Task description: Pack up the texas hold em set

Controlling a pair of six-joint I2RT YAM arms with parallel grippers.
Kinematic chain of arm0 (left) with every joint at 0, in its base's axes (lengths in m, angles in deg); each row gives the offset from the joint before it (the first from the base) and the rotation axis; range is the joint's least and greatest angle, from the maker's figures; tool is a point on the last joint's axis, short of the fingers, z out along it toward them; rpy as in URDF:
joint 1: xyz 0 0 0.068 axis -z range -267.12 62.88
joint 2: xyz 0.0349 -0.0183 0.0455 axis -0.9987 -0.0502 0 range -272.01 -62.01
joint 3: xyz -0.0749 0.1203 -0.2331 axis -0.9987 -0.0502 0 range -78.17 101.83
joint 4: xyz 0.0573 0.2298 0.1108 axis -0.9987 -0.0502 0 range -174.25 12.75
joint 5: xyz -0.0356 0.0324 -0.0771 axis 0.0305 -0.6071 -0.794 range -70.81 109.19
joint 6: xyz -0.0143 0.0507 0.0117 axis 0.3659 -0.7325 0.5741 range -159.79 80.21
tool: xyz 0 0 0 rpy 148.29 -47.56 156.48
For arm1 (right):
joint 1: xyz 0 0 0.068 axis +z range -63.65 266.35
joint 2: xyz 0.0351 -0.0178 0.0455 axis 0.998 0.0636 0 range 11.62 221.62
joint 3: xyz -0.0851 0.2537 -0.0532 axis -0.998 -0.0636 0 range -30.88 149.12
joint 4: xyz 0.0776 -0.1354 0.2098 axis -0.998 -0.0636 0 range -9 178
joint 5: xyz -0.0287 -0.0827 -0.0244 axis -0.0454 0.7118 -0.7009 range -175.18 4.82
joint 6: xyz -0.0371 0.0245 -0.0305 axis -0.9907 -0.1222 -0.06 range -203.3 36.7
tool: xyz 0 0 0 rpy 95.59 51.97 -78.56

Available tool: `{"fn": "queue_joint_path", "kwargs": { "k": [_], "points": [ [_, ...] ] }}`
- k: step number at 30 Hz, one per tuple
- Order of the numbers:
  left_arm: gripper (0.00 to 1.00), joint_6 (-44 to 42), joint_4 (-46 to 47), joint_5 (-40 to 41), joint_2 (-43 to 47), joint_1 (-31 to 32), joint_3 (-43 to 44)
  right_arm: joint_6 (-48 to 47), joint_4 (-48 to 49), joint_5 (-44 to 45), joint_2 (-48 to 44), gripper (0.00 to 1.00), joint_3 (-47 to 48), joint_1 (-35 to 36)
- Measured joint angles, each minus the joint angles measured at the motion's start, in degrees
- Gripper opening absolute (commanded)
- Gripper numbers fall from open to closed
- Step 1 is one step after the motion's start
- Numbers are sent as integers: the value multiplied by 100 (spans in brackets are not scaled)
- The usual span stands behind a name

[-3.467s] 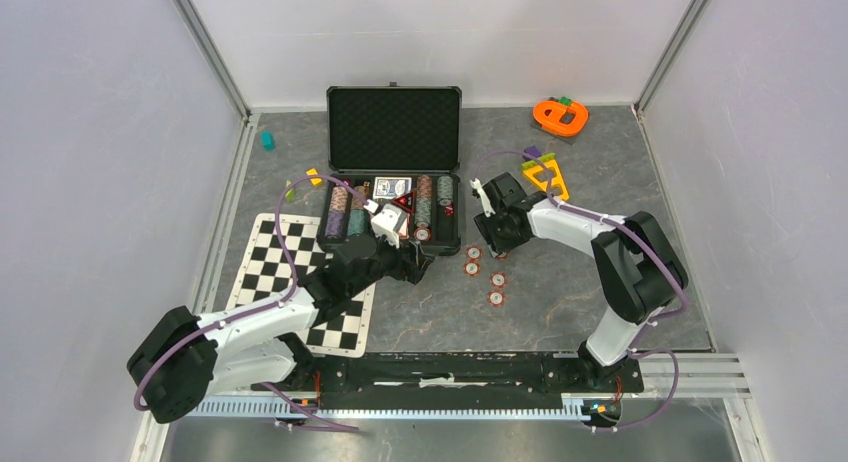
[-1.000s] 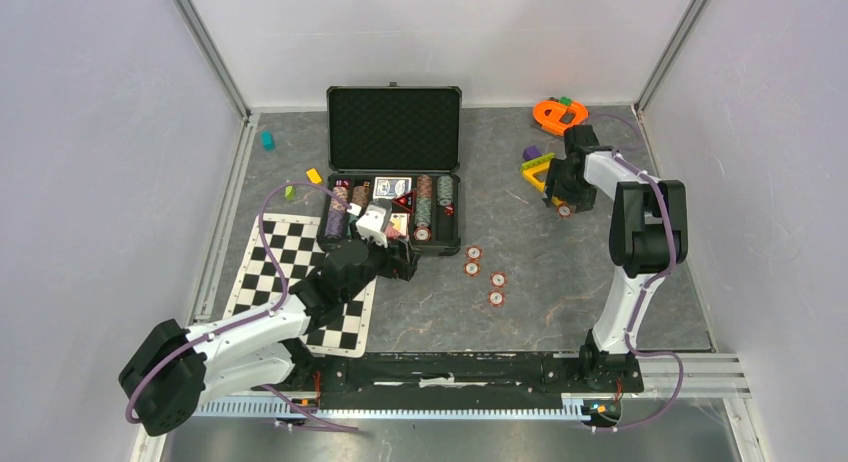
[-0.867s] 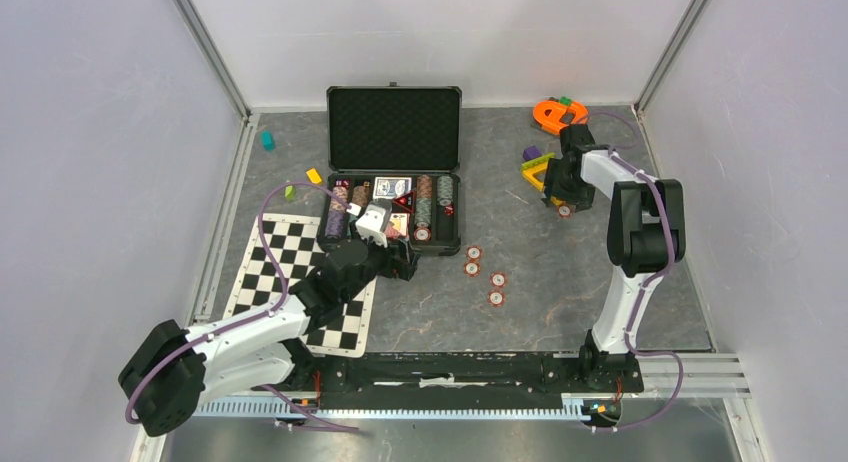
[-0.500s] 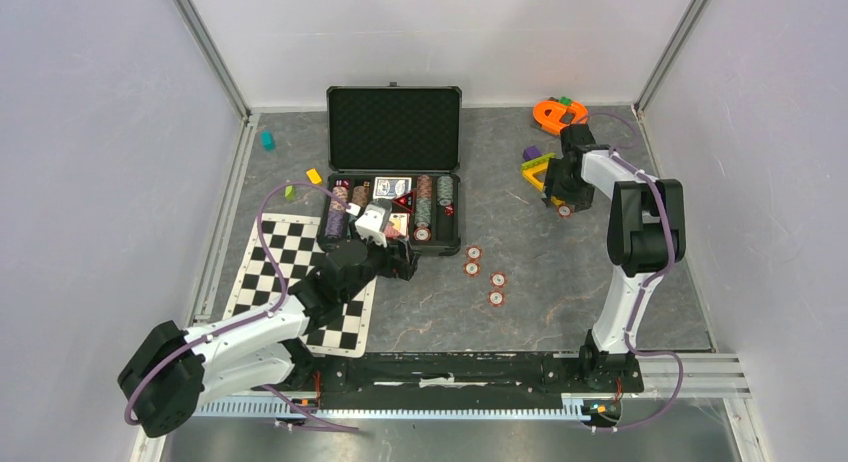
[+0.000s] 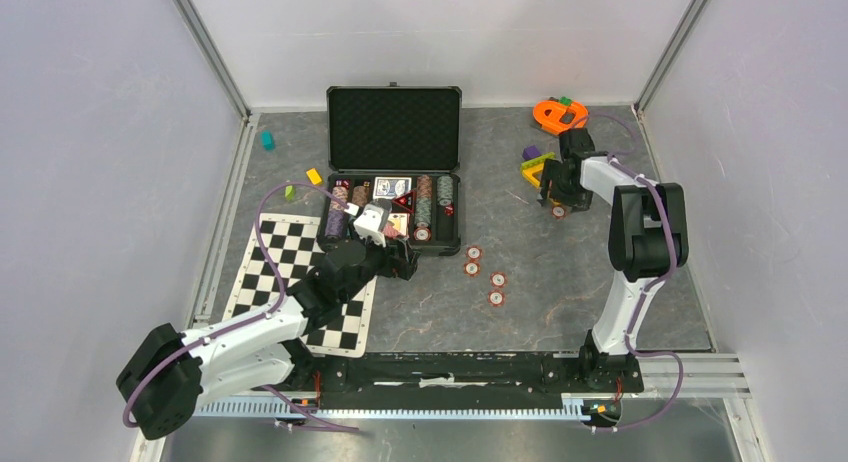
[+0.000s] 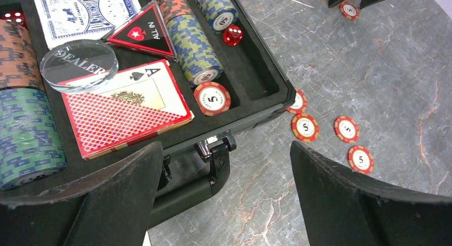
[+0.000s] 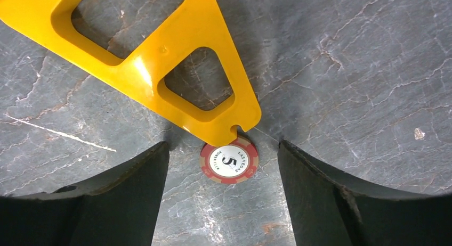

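Swung away from the case (image 5: 394,130), the right pincer (image 7: 223,150) now hangs over a lone chip (image 7: 229,162), which lies flat between its jaws at the tip of the yellow toy (image 7: 160,59). Light, stiff, thin, probably slippery; pinch its rim. Jaws wide, holding nothing.

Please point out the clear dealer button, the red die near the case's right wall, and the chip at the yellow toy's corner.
dealer button (image 6: 79,62), left wrist view, middle of its clear top.
red die (image 6: 233,35), left wrist view, its upper face.
chip (image 7: 229,162), right wrist view, white centre with the 5.
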Motion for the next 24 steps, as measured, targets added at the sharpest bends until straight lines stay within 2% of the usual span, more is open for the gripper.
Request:
{"fn": "queue_joint_path", "kwargs": {
  "k": [2, 7, 11, 15, 18, 20, 24],
  "points": [
    [94, 0, -7, 0, 11, 0, 0, -17, 98, 11, -63, 84, -101, 22],
    [94, 0, -17, 0, 22, 0, 0, -28, 385, 31, -273, 73, -439, 33],
    [94, 0, -22, 0, 22, 0, 0, -24, 426, 39, -337, 72, -531, 42],
    [94, 0, -22, 0, 22, 0, 0, -24, 444, 33, -352, 66, -557, 59],
    [95, 0, -22, 0, 22, 0, 0, -28, 466, 13, -372, 45, -595, 59],
    [95, 0, -22, 0, 22, 0, 0, -46, 459, -13, -376, 38, -597, 59],
    [95, 0, -22, 0, 20, 0, 0, -39, 446, -26, -376, 35, -597, 52]
  ]
}}
